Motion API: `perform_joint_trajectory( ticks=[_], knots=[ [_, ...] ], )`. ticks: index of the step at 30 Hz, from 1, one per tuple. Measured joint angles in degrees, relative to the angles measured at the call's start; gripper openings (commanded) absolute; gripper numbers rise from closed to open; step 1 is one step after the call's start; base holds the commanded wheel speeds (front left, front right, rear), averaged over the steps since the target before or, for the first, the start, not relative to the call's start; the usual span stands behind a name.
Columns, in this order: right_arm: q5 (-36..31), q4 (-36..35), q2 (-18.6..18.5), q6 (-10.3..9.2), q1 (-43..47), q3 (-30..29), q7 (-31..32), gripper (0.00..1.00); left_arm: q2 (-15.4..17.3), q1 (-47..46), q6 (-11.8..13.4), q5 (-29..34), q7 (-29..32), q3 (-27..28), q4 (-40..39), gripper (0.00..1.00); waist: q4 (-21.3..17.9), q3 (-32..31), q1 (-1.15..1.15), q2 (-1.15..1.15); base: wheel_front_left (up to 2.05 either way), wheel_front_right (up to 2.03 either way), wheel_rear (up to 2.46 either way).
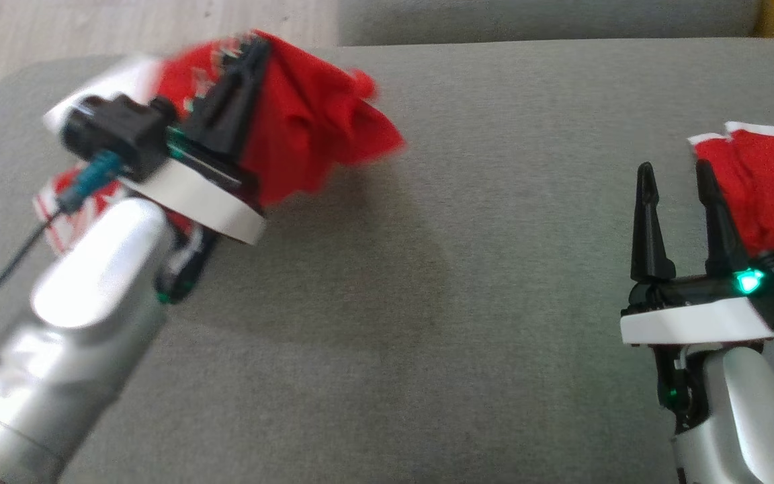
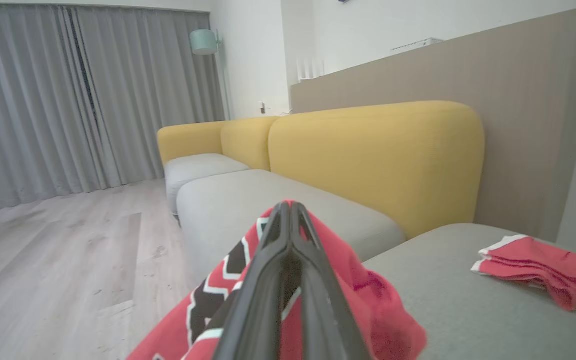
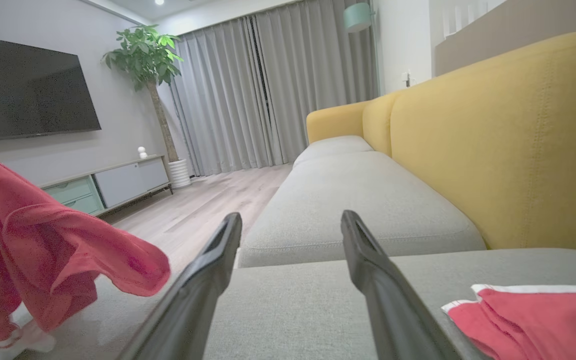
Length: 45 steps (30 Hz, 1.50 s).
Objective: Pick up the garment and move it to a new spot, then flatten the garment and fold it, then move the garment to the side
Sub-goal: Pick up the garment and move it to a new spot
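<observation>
We pinch the crumpled red patterned fabric garment [image 1: 313, 128] in our left gripper [image 1: 250, 52], raised far left to relocate it. Our right gripper [image 1: 674, 171] hovers near right, fingers wide.

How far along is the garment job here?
Done: the pick-up. The left end effector is shut on the garment, holding it bunched over the cushion. In hand: the move to a new spot. Left: flattening, folding and moving it aside. The right end effector is open beside a folded red cloth.
</observation>
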Motion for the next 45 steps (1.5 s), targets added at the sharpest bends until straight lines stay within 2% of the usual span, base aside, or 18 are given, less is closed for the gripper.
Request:
perform_joint_trajectory(
  ticks=[6,9,10,11,15,19,28,34,38,43,45],
  knots=[
    [1.1,0.0,0.0,0.0,0.0,0.7,0.0,1.0,-4.0,1.5,2.4,0.0,1.8,-2.5,-5.0,0.0,-4.2,-0.7,0.0,0.0,0.0,0.0,0.0],
    [1.1,0.0,0.0,0.0,0.0,0.8,0.0,1.0,-6.7,1.5,2.6,0.0,2.7,-4.2,-5.9,0.0,-6.3,-0.7,0.0,0.0,0.0,0.0,0.0],
    [1.3,0.0,0.0,0.0,0.0,0.7,0.0,1.0,-7.6,1.6,3.0,0.0,2.8,-4.5,-5.8,0.21,-7.0,-0.6,0.01,0.0,0.0,0.0,0.0],
    [1.5,0.0,0.0,0.0,-0.1,0.6,0.0,1.0,-8.4,1.8,3.3,0.0,2.7,-4.8,-5.8,1.0,-7.6,-0.5,0.01,0.0,0.0,0.0,0.0],
    [1.5,0.0,0.0,0.0,-0.1,0.3,0.0,1.0,-10.4,1.9,3.5,0.7,2.2,-5.5,-4.8,1.0,-9.4,0.1,0.01,0.0,0.0,0.0,0.0],
    [1.5,-0.1,0.0,0.0,-0.1,-0.1,0.0,1.0,-9.6,2.1,4.9,2.1,1.1,-4.7,-3.3,1.0,-9.2,0.4,0.02,0.0,0.0,0.0,0.0],
    [1.4,-0.4,0.0,0.0,0.4,-1.2,0.0,1.0,-4.1,8.6,8.1,3.7,0.0,3.6,-6.6,1.0,-5.5,-0.6,0.01,0.0,0.0,0.0,0.0],
    [0.4,-0.7,0.0,0.0,2.9,-2.7,0.0,1.0,-1.6,20.4,9.2,7.6,-0.3,10.1,-13.5,1.0,-1.8,-2.4,0.01,0.0,0.0,0.0,0.0],
    [-0.1,-0.8,0.0,0.0,5.4,-3.4,0.0,1.0,-2.3,29.5,9.6,9.4,-0.3,14.9,-17.0,1.0,0.4,-4.0,0.01,0.0,0.0,0.0,0.0],
    [-0.2,-0.8,0.1,0.0,6.3,-3.6,0.0,1.0,-6.0,38.3,9.9,13.0,-0.3,21.0,-20.9,1.0,1.7,-5.6,0.0,0.0,0.0,0.0,0.0],
    [-0.2,-0.8,0.1,0.0,6.5,-3.5,0.0,1.0,-7.5,40.5,9.1,14.5,-0.3,22.8,-21.5,1.0,1.7,-5.9,0.0,0.0,0.0,0.0,0.0]
  ],
)
